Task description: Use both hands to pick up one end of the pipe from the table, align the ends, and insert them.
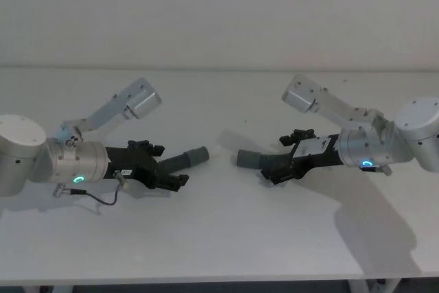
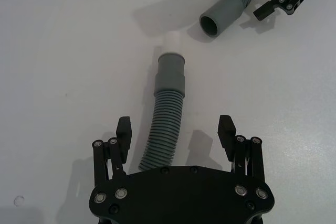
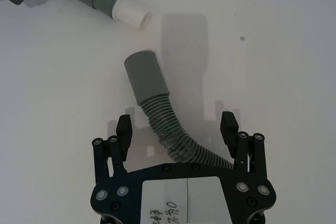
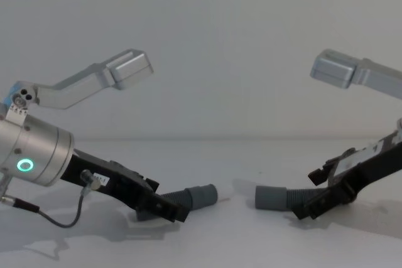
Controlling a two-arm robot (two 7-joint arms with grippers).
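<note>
- The left gripper (image 2: pixel 175 128) sits low over the white table (image 1: pixel 219 238), on the robot's left side. Its two black fingers (image 2: pixel 123 129) are spread wide.
- The ribbed part of one grey hose piece (image 2: pixel 165 124) runs between those fingers, clear of both. Nothing is clamped.
- This hose piece ends in a smooth cuff (image 2: pixel 170 72) that points toward the middle of the table. A small white tip (image 2: pixel 171 43) sticks out of it.
- The right gripper (image 3: pixel 176 125) sits low over the table on the robot's right side, spread just as wide and clamping nothing.
- The second hose piece (image 3: pixel 168 124) curves between its fingers.
- The open cuff of that second piece (image 3: pixel 147 77) faces the white tip. The two ends are near each other but apart, and not in line.
- Both pieces appear to lie on the table.
</note>
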